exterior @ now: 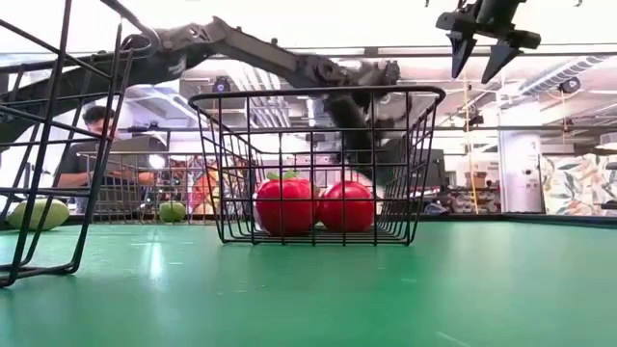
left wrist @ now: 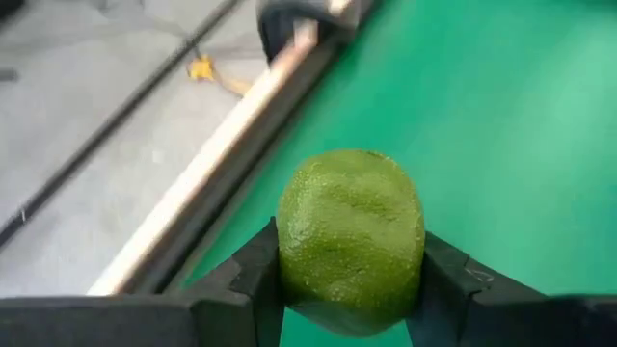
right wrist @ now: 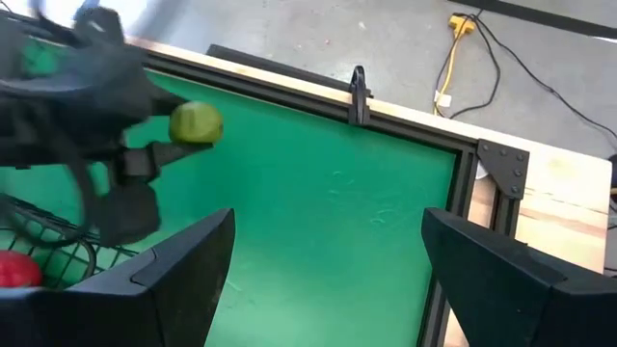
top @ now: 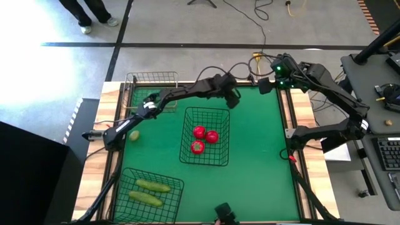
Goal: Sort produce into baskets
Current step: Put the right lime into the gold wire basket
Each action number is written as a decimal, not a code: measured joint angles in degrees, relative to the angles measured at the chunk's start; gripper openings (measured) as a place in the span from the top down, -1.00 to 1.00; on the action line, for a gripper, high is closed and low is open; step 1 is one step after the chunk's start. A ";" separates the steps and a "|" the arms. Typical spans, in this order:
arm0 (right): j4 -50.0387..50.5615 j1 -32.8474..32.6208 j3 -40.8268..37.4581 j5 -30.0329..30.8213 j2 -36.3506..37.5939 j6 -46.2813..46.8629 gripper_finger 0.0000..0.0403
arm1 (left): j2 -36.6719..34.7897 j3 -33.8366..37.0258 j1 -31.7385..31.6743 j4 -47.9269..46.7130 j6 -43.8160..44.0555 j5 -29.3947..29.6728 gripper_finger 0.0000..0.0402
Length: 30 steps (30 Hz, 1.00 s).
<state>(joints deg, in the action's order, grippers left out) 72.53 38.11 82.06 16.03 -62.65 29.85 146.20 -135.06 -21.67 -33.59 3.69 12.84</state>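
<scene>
Table: green mat, wood edging; all places given rel. to centre basket.
Centre basket: black wire, mid-table; 3 tomatoes held inside.
Near-left basket: black wire, toward front-left corner; 2 cucumbers laid in it.
Far-left basket: paler wire, back-left of centre basket; contents can't be made out.
Left arm: stretched across behind centre basket; left gripper clamped narrow on a lime, lifted off mat near back edge.
Right gripper: parked high, back-right of centre basket; fingers spread wide, nothing held.
Loose lime: on mat, left of centre basket, beside left arm.
Step (judged): lime grasped, carry phase in hand.
Next (judged): lime to be swung left to far-left basket, lowered past rim, then let go; wire rim to be cleared.
Writing/brands: none legible.
</scene>
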 joint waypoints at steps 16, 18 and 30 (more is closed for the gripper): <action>-0.44 0.00 0.00 1.60 3.67 -1.40 -0.61 | -20.32 2.47 -2.23 -19.17 -1.13 10.31 0.31; -0.44 0.00 0.00 1.64 4.41 -1.38 -0.61 | -23.81 4.94 -2.22 -21.11 -1.88 13.07 0.31; -0.43 -1.80 0.00 1.61 9.80 1.62 -0.61 | -52.44 49.73 -10.63 -14.74 7.51 16.13 0.31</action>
<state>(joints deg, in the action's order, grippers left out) 72.11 36.30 82.06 17.64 -52.85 31.47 93.76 -85.33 -32.30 -48.34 11.21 28.97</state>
